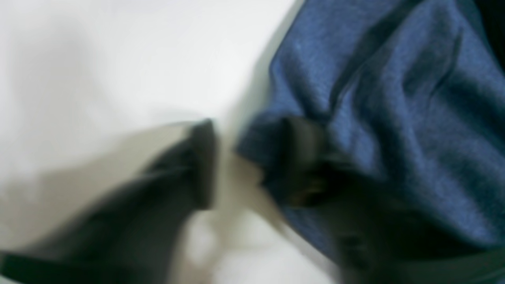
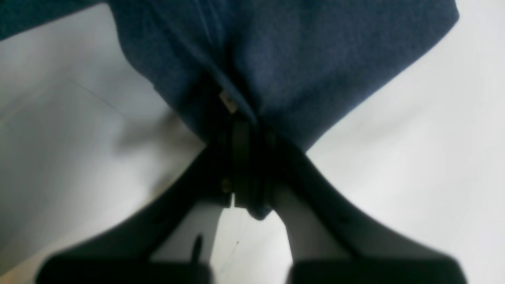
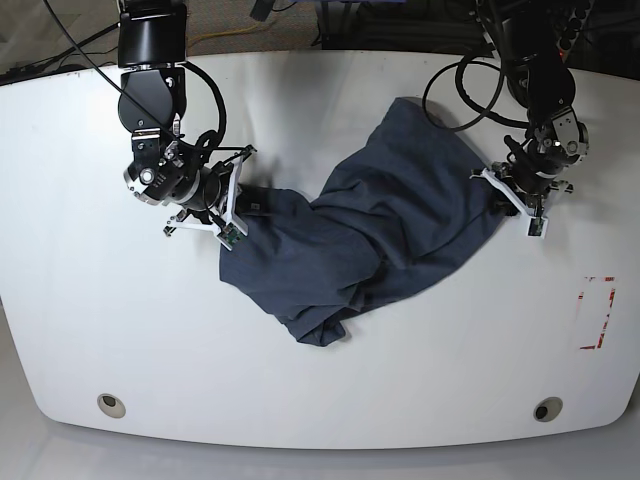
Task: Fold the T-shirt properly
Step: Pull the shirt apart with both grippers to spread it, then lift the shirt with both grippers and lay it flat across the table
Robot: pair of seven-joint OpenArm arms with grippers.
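The right jaws (image 2: 241, 130) are clamped tight on a bunched fold of the T-shirt (image 3: 385, 235), dark slate-blue cloth pinched between the two black fingers (image 2: 240, 157) in the right wrist view. In the base view that same grip sits at the shirt's edge nearest the right arm (image 3: 150, 100).

Over to the left jaws (image 1: 244, 165): the left wrist view is smeared with blur, and a gap shows between the two dark fingers (image 1: 201, 165), one over bare white worktop (image 3: 100, 300), the other pressed into the cloth edge. They do not hold the fabric yet. In the base view these jaws sit at the shirt's opposite edge, below the left arm (image 3: 535, 70).

One T-shirt, crumpled, lies in the middle of the worktop, stretched between the two grippers, with a rumpled lobe hanging toward the near edge. Two round holes (image 3: 111, 404) mark the worktop's near corners, and one red-outlined rectangle (image 3: 597, 312) sits beyond the shirt on the left arm's side.
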